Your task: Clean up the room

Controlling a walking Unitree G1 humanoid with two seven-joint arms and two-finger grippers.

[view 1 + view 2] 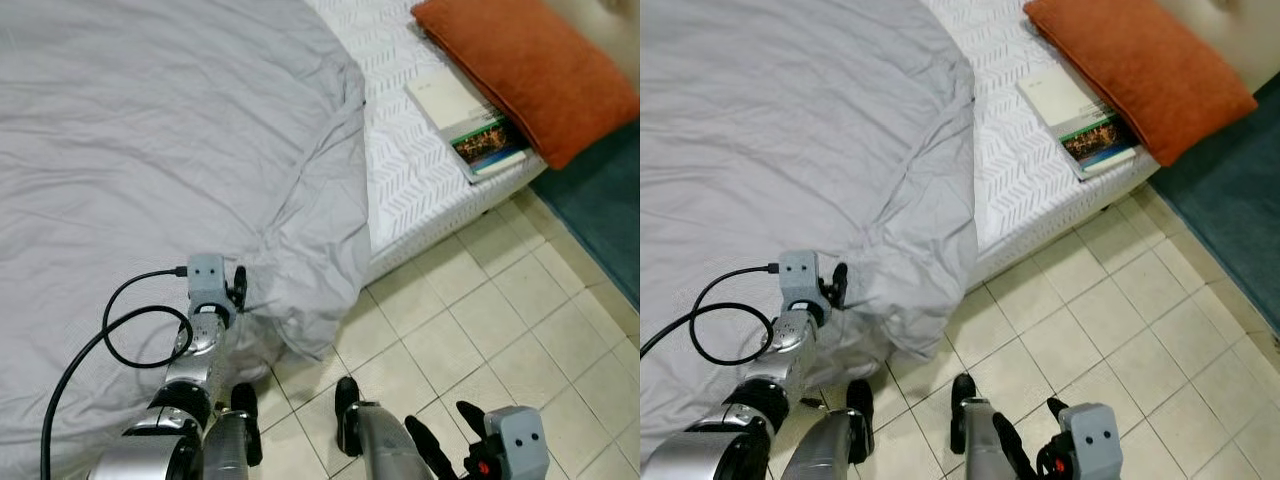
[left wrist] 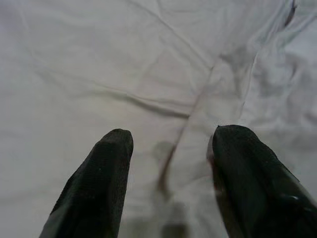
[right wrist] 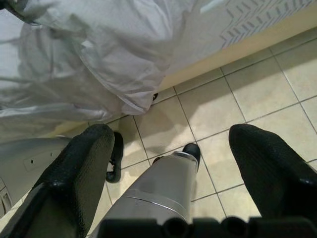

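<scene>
I see a bed [image 1: 420,190] with a white patterned mattress at its head end. A grey duvet [image 1: 150,150] covers most of it, spilling over the corner toward the tiled floor [image 1: 500,320]. Near the far corner lie an orange pillow [image 1: 520,60] and a book [image 1: 470,125] tucked partly beneath it.

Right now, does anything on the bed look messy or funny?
Yes. The grey sheet is bunched up and its corner droops toward the tiled floor, leaving the mattress bare. A book is tucked half under the orange pillow.

Grey sheet [image 1: 790,130], orange pillow [image 1: 1135,65], book [image 1: 1080,120]
</scene>
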